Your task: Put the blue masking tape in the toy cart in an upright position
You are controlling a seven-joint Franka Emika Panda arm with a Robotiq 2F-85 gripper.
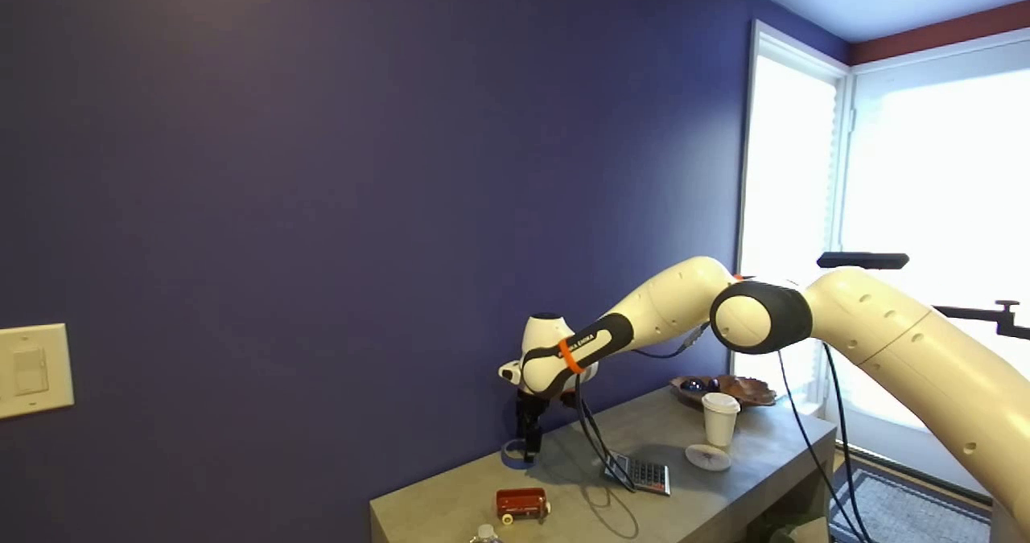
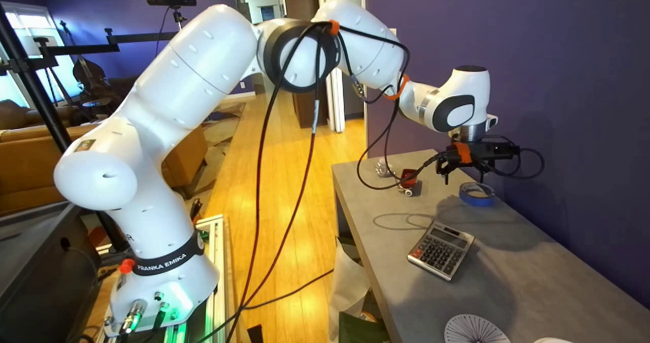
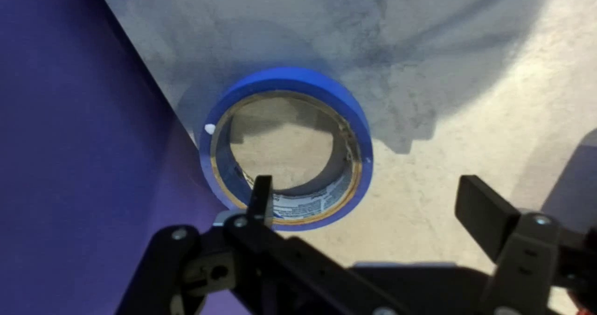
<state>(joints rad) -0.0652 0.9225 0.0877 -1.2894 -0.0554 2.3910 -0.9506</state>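
- Tape (image 2: 476, 200), a blue ring, lay flat near the edge of the table (image 2: 548, 282) along the wall (image 3: 84, 142), its axis vertical.
- Gripper (image 3: 365, 184) hung above it with fingers (image 3: 485, 217) spread, pinching nothing.
- One finger overlapped the ring's hollow centre in the wrist view; the other stood outside, so a straight descent seemed likely to bracket the rim.
- Toy cart (image 1: 521, 501) stood apart, farther from that edge and near a short one.
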